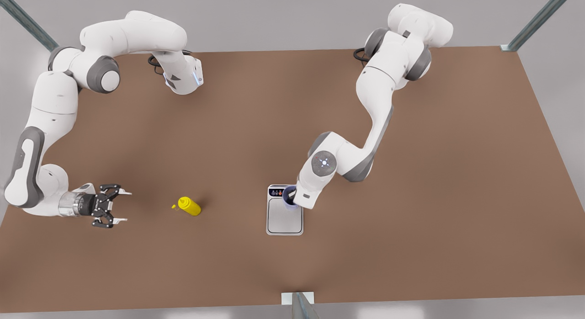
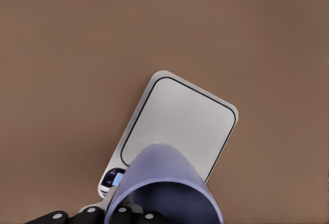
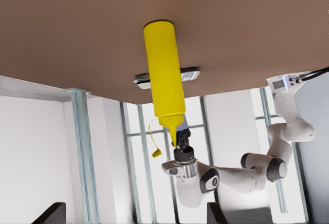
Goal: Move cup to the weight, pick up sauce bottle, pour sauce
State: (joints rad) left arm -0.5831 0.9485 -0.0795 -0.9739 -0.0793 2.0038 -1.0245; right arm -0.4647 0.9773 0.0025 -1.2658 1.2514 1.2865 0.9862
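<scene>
Cup held over scale; bottle untouched.
My left pincer [image 1: 292, 201] grips the cup [image 1: 289, 195] above the scale [image 1: 284, 216] near its display. My right pincer [image 1: 119, 207] waits, spread wide, beside the bottle [image 1: 188, 205] on the tabletop [image 1: 411, 172].

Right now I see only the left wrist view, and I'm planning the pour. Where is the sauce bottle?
Observer: The sauce bottle stands upright on the table. It is off to the front view's left of the weight, well apart from it.
Operator: My left gripper has the cup over the weight's display end. Is the other arm on the bottle?
Observer: No. The right gripper waits open, farther to the front view's left. Its fingers point toward the bottle without touching it.
</scene>
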